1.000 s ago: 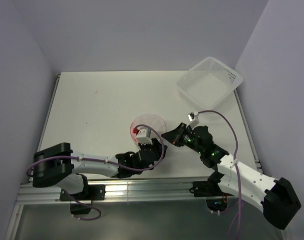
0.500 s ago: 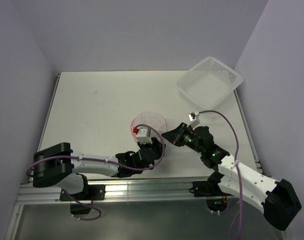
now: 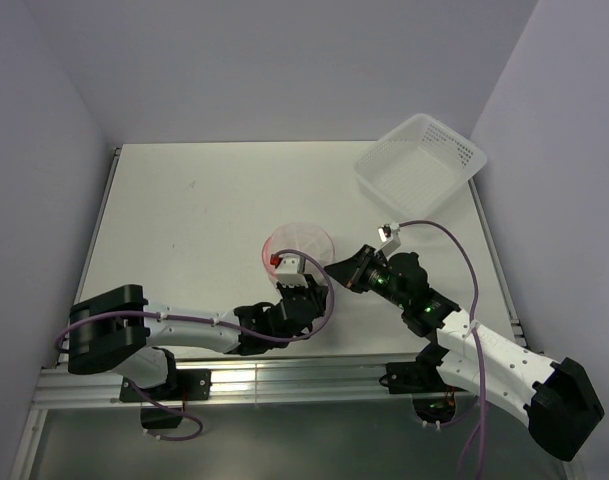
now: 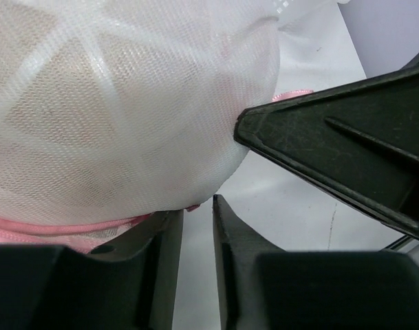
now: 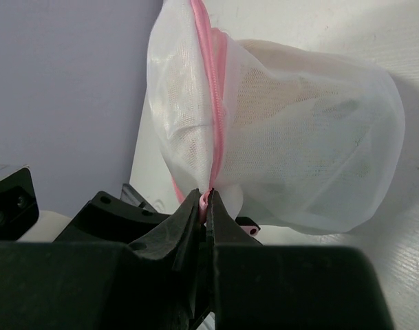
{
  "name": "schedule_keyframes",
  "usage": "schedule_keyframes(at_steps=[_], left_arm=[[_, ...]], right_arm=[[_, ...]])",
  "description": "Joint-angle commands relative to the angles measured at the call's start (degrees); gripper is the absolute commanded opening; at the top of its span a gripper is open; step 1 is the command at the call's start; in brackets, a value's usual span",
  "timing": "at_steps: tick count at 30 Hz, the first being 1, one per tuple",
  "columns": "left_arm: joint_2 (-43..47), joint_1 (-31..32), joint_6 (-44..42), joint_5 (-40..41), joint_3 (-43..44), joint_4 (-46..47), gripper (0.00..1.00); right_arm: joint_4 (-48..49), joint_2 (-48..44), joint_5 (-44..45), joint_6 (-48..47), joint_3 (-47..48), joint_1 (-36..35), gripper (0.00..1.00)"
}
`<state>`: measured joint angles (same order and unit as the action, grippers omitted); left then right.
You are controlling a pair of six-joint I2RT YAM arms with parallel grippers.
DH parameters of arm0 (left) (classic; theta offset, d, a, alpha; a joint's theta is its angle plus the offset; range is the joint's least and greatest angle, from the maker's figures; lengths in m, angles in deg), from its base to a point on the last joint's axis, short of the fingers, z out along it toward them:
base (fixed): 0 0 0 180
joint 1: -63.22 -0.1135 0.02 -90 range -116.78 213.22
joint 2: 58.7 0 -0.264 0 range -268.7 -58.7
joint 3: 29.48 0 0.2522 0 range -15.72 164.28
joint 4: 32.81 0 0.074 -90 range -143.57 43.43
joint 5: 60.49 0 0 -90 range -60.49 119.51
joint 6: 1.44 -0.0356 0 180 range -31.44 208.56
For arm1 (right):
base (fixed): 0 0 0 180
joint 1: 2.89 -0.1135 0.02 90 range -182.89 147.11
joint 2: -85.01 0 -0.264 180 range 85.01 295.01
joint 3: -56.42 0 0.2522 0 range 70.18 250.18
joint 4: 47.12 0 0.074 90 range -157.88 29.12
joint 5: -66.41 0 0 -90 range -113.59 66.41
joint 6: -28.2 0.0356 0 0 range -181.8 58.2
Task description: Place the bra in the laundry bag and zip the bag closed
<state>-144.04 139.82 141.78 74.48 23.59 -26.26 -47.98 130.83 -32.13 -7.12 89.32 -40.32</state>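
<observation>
Beside laundry bag, left gripper: jaws narrowly apart.
Right gripper: pinched together on bag's pink zipper.

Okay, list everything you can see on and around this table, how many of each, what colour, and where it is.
laundry bag: one, white mesh, middle of the table between the two grippers, a pale shape showing through it
zipper: one, pink, along the bag's rim
basket: one, white perforated plastic, far right corner of the table
table: one, white, under everything
cables: two, purple, one along each arm
arms: two, black and white, based at the near edge
left gripper: one, black, fingers slightly apart at the bag's lower edge
right gripper: one, black, pinched shut on the zipper
</observation>
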Motion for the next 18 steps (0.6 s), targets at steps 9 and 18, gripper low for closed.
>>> schedule_keyframes(at_steps=[9, 18], left_arm=[[1.5, 1.4, -0.6, 5.4, 1.7, 2.4, 0.0], [5.4, 2.1, 4.1, 7.1, -3.3, -3.4, 0.0]], right_arm=[[-0.5, -0.6, 0.0, -0.5, -1.7, -1.2, 0.0], [-3.4, 1.5, -2.3, -5.7, 1.9, 0.1, 0.0]])
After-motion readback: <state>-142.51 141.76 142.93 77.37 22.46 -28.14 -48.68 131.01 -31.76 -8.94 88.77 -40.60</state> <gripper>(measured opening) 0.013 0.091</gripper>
